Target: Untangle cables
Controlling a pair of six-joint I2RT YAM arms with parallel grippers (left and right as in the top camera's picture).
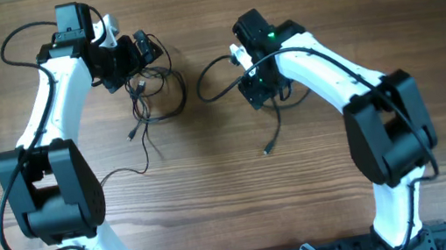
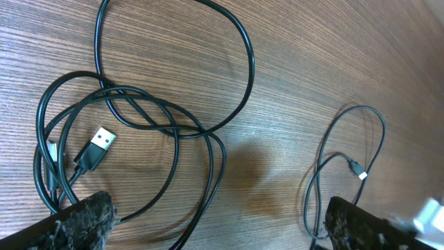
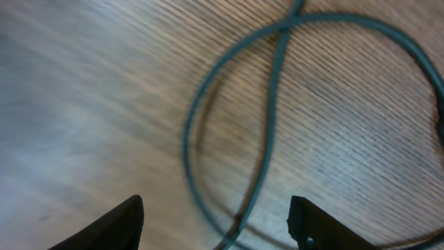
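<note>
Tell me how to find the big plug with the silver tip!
On the wooden table, find the tangle of black cables by the left arm. Inside its loops lies a wide, flat plug, black with a square silver end. The other plug, off to one side, is much smaller.

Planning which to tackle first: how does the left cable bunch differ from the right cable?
The left bunch has many loops crossing each other; the right cable makes one loop. The left bunch holds several strands; the right cable looks like one. Both are thin, black.
</note>
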